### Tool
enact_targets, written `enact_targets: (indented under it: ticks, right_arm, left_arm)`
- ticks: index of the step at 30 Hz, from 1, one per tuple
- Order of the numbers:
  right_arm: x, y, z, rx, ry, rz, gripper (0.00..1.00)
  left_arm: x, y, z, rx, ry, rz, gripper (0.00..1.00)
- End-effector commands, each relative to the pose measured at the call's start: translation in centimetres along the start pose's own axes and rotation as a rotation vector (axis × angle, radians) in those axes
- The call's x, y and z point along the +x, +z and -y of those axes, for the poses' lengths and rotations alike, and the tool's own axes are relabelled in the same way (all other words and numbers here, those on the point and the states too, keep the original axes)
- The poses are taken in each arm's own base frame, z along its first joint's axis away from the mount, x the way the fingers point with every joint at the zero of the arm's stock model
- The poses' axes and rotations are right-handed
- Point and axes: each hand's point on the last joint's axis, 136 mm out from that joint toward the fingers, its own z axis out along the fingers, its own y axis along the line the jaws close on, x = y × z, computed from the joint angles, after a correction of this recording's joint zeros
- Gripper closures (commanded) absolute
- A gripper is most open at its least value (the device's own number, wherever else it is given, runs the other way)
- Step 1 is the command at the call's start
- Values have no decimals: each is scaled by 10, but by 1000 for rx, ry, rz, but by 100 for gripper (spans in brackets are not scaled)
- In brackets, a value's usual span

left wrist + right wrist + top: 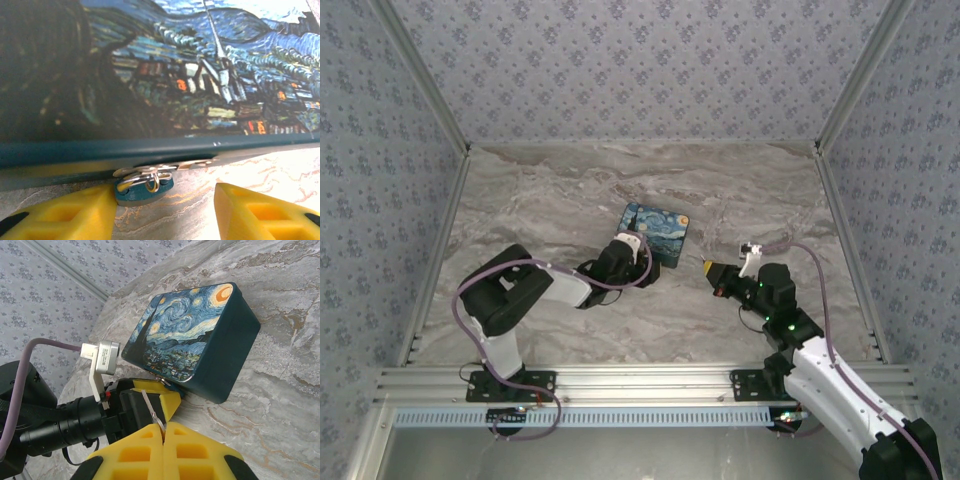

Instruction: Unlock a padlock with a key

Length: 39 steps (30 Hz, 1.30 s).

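And there was the left gripper (166, 200), low on the marble table (200, 212), right up against the front edge of the Starry Night box (200, 75). The tiny teal padlock (144, 190) hung partway up that front wall, its thin silver shackle looped through the box's silvery hasp (192, 163). The jaws were spread with the padlock between them: one yellow finger (70, 215) was right against the lock's side, and the other finger (265, 212) stood well clear across a stretch of bare marble, so nothing was gripped. Over on the other side, the right gripper (162, 437) had its two yellow fingers pressed tight together, and pinched in the seam was a thin silvery key (149, 404), its blade sticking up and out toward the box. From above, the right gripper hung a little apart from the box, off its right-hand near corner, pointing back toward the left arm's wrist. Key and padlock were near each other but not touching.
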Motion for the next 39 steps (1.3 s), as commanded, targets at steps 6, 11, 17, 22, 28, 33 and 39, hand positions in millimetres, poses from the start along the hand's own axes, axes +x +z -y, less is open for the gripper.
enact_targets:
  ticks: [6, 11, 17, 22, 28, 33, 39]
  right_arm:
    - [-1, -2, 0, 3, -20, 10, 99]
    - [-1, -2, -1, 1, -19, 9, 99]
    - [2, -2, 1, 1, -27, -3, 99]
    - [8, -1, 3, 5, -42, -15, 99]
    - [18, 2, 4, 9, -99, -34, 99]
    - [31, 8, -2, -8, -198, -42, 100]
    - [46, 19, -10, -22, -338, -39, 99]
  left_arm:
    - [11, 10, -9, -45, -45, -27, 56]
    - [11, 12, -10, -55, -48, -24, 60]
    - [8, 11, -9, -51, -45, -18, 69]
    - [4, 7, -5, -38, -48, -11, 72]
    - [-7, -3, 5, -7, -81, 6, 73]
    - [-20, -16, 16, 23, -146, 21, 73]
    - [-36, -32, 28, 60, -256, 52, 74]
